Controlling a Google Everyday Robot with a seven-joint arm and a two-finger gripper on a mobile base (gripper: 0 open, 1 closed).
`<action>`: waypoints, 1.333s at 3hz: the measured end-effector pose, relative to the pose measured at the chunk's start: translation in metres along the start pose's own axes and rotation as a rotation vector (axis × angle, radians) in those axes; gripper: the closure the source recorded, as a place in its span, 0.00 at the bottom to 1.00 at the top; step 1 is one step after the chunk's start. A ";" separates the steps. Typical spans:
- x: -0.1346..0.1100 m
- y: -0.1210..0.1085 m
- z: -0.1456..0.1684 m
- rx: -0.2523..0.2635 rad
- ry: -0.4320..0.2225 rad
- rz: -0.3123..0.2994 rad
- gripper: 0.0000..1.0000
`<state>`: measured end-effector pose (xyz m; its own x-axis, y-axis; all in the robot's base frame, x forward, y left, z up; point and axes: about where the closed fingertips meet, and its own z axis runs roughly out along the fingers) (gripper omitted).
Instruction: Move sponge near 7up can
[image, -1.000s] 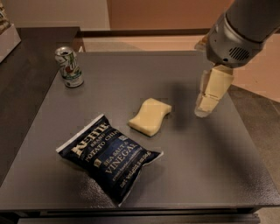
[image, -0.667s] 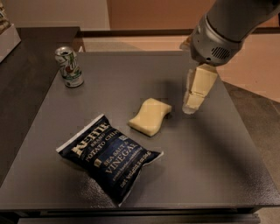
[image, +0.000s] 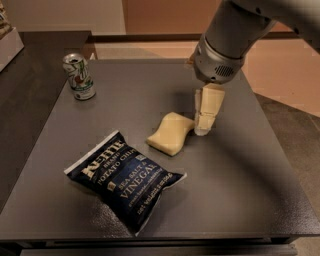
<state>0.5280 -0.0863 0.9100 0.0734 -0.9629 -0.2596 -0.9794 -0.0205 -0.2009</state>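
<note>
The end effector has moved left, now just beside the sponge at its 3 o'clock; open or closed, cannot tell. The 7up can stands well apart at the worktop's 10 o'clock.

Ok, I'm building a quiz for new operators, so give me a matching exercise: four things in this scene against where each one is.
Things:
1. sponge
2. 7up can
3. chip bag
4. gripper

Places:
A. far left part of the table
B. just right of the sponge
C. middle of the table
D. near the front, left of centre

Pairs: 1-C, 2-A, 3-D, 4-B
</note>
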 end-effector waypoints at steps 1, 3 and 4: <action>-0.003 0.003 0.021 -0.044 0.008 -0.054 0.00; -0.006 0.014 0.056 -0.131 0.001 -0.138 0.00; -0.008 0.019 0.067 -0.161 0.002 -0.165 0.00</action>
<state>0.5218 -0.0609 0.8450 0.2346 -0.9435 -0.2342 -0.9716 -0.2199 -0.0874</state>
